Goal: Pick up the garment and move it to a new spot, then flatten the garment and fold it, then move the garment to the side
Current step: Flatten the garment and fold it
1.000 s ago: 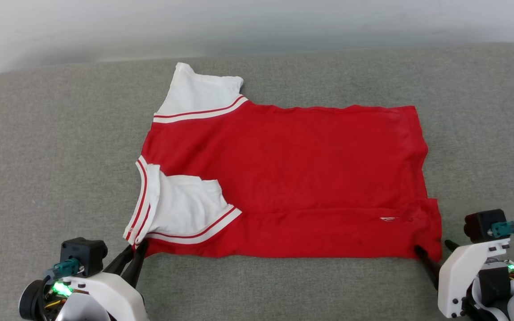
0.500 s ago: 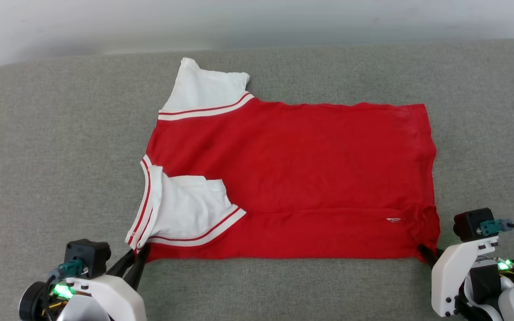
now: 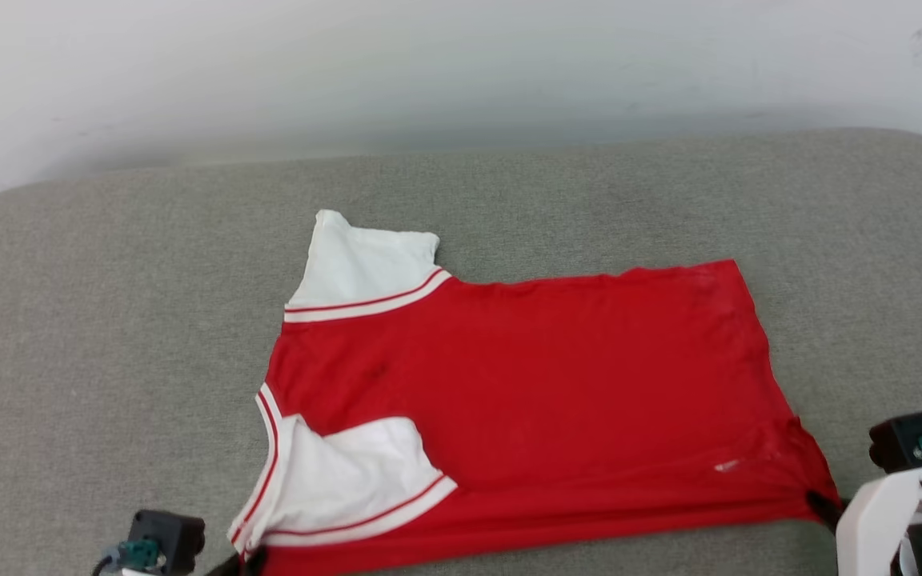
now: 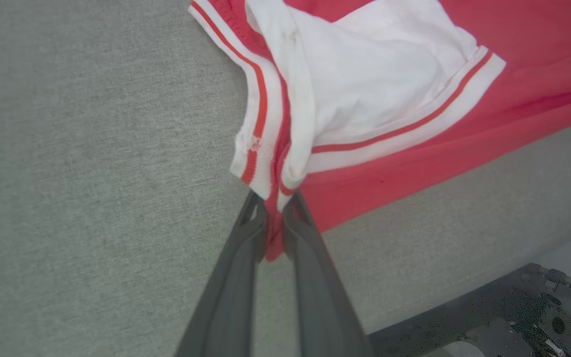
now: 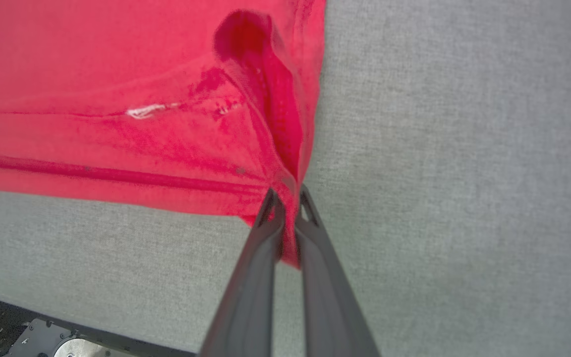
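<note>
The garment, a red jersey with white striped sleeves, lies spread on the grey cushion, its near edge folded over. My left gripper is shut on the garment's near left corner, where the striped sleeve edge bunches between the fingers. In the head view that gripper is mostly cut off at the bottom edge. My right gripper is shut on the near right corner of the garment, pinching a ridge of red cloth. In the head view the right gripper sits at the lower right corner.
The grey cushion extends well beyond the jersey on the left, right and far sides. A pale wall rises behind it. The cushion's near edge and dark robot base parts show below in the wrist views.
The right gripper has shut on the near right corner. The head camera has tilted up, so the jersey sits lower in view. The right corner is now pulled into a ridge.
</note>
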### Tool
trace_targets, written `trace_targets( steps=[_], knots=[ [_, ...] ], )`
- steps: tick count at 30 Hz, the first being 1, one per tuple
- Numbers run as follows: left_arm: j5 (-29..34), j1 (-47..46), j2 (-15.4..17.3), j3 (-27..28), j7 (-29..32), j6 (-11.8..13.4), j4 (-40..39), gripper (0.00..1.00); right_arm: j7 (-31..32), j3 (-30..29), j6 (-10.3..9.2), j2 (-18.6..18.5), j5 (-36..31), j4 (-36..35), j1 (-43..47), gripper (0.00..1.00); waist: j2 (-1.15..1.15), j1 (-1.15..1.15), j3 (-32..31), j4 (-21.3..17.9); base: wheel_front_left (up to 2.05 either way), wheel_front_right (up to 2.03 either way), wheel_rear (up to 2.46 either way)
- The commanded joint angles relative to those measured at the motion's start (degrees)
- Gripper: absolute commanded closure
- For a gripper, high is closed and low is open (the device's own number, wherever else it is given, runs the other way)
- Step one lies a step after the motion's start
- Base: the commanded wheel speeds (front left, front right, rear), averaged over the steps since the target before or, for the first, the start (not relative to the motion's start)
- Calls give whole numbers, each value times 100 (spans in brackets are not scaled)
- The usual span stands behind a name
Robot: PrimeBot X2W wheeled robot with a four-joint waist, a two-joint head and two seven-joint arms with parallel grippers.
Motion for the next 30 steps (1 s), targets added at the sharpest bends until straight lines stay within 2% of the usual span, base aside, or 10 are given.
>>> trace_targets(
  steps=[1, 8, 15, 16, 17, 18, 19, 25, 30],
  knots=[
    [-44, 132, 38, -3, 36, 51, -29, 100, 118, -58, -12, -111, 49, -97, 177, 100, 0, 0, -37, -31, 0, 0, 0],
    [-178, 395, -128, -232, 110, -11, 24, 100, 505, -253, -11, -197, 110, -373, 658, 100, 0, 0, -23, -61, 0, 0, 0],
    [-183, 245, -318, -373, 58, -170, 478, 100, 494, -259, -11, -48, 68, -254, 740, 100, 0, 0, 26, -63, 0, 0, 0],
    [-187, 228, -341, -379, 34, -195, 539, 82, 481, -251, -11, -47, 43, -224, 727, 100, 0, 0, 26, -66, 0, 0, 0],
    [-191, 211, -359, -383, 10, -214, 589, 61, 430, -223, -11, -65, 0, -219, 701, 95, 0, 0, 26, -69, 0, 0, 0],
    [-209, 200, -378, -376, -14, -227, 627, 20, 363, -184, -11, -88, -42, -225, 672, 53, 0, 0, 25, -75, 0, 0, 0],
    [-231, 198, -393, -367, -47, -250, 666, 0, 288, -176, -11, -96, -90, -211, 643, 0, 0, 0, 22, -84, 0, 0, 0],
    [-197, 152, -434, -262, -317, -253, 819, 0, 10, -164, -9, 37, -75, -115, 490, 0, 0, 0, -109, -97, 0, 0, 0],
    [-176, 131, -506, 18, -851, -164, 693, 0, -316, -226, -8, 28, -17, -257, 392, 0, 0, 0, -306, -124, 0, 0, 0]
  ],
)
